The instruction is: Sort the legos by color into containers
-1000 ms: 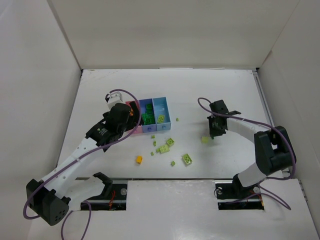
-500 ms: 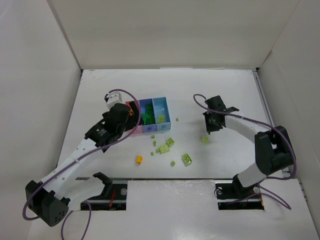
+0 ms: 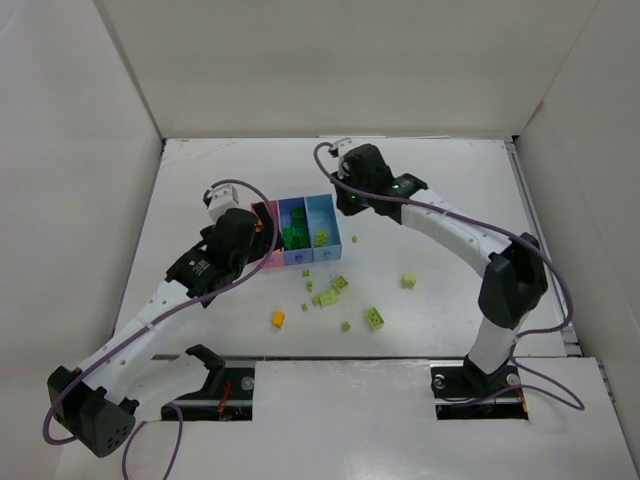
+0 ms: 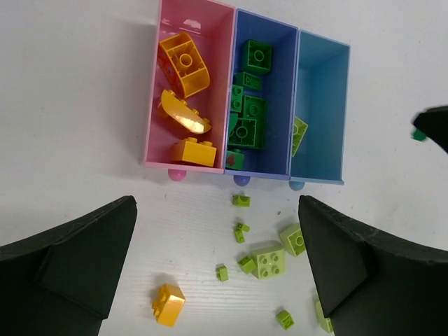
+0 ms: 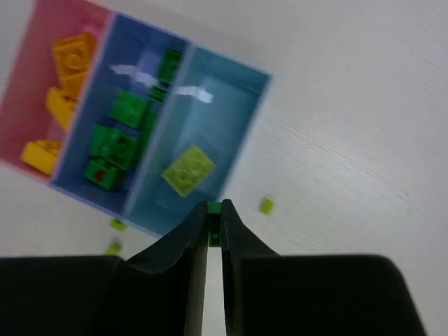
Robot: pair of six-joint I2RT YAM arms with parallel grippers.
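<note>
The containers stand joined in a row: pink bin [image 4: 218,73], periwinkle bin [image 4: 281,105], light blue bin [image 4: 323,98]. Orange-yellow legos [image 4: 183,63] lie in the pink one and dark green legos [image 4: 246,129] in the periwinkle. One pale lime lego [image 5: 187,169] lies in the light blue. My right gripper [image 5: 214,210] hovers just beyond the light blue bin's outer side [image 3: 323,228], shut on a tiny dark green lego [image 5: 214,227]. My left gripper [image 4: 217,259] hangs wide open above the loose legos in front of the bins, holding nothing.
Loose pieces lie on the white table in front of the bins: an orange brick [image 3: 278,319], a lime 2x2 brick [image 4: 268,260], two more lime bricks [image 3: 374,317] and several tiny lime bits. One lime piece [image 3: 409,280] lies apart to the right. White walls enclose the table.
My right arm has swung from the table's right side up and left to the bins, carrying the small dark green lego. The left arm has barely shifted.
</note>
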